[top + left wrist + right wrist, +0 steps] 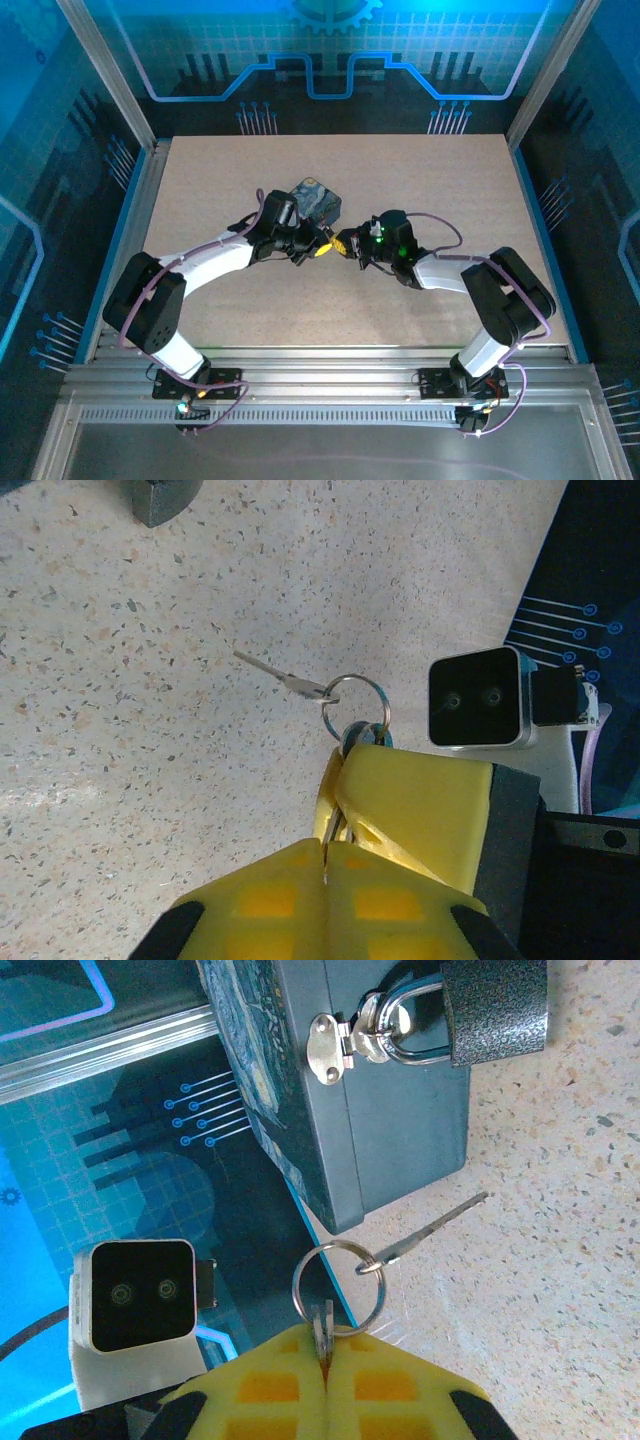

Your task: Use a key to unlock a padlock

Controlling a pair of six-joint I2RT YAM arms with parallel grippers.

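Pinching the key bunch (322, 1320) tight, the right fingers (265, 1390) let one key (435, 1225) stick out toward the padlock (497, 1010), which hangs on the box (400, 1130) latch. The left fingers (265, 905) look shut on the same bunch, maybe steadying it.

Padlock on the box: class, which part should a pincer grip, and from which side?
Likely best: grip the padlock by its dark body, across the flat faces, from the side away from the box; its shackle is hooked through the box's hasp.
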